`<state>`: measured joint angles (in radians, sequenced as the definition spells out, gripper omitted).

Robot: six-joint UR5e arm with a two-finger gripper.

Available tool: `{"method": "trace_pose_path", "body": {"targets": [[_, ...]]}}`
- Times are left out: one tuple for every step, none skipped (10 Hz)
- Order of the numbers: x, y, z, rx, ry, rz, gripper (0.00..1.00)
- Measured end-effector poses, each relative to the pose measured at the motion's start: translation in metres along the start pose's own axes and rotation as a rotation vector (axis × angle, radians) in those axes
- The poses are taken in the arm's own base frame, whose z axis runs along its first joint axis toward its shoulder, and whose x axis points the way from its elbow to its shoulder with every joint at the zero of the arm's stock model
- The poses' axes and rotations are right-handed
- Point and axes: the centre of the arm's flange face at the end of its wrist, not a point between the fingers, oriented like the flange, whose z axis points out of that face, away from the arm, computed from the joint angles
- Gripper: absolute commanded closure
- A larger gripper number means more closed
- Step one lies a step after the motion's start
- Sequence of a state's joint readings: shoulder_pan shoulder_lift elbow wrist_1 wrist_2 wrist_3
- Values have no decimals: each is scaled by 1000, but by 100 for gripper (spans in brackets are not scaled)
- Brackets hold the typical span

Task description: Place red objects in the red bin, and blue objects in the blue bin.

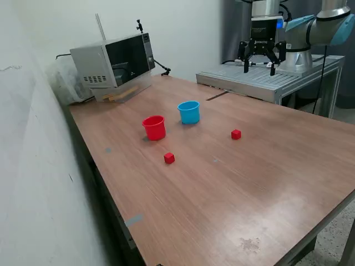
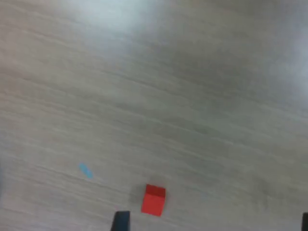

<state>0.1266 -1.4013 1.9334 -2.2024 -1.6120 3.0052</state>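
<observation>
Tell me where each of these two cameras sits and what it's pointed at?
Exterior view: off the arm, looking down across the table at both cups, two red cubes and the open end effector.
Wrist view: on the arm, facing down at the tabletop; only fingertips show.
Shared: the table and, probably, one red cube.

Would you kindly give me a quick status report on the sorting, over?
Claw open, empty, high above the table's far edge. Two red cubes loose on the table, outside the red cup. No blue cubes in sight. Nothing blocking the cubes.
</observation>
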Motion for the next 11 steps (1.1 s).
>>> {"method": "trace_pose_path", "body": {"targets": [[0, 11, 14, 2, 2, 15, 0], [-1, 23, 28, 2, 3, 36, 0], [-1, 34, 40, 1, 3, 61, 0], [-2, 46, 52, 0, 4, 91, 0], [-3, 57, 65, 1, 4, 121, 0], [-3, 66, 79, 3, 4, 147, 0], [-4, 72, 93, 4, 4, 166, 0], [-4, 76, 106, 3, 4, 179, 0], [-4, 79, 117, 3, 5, 188, 0], [-4, 80, 128, 3, 9, 195, 0], [-5, 80, 137, 4, 15, 200, 0]]}}
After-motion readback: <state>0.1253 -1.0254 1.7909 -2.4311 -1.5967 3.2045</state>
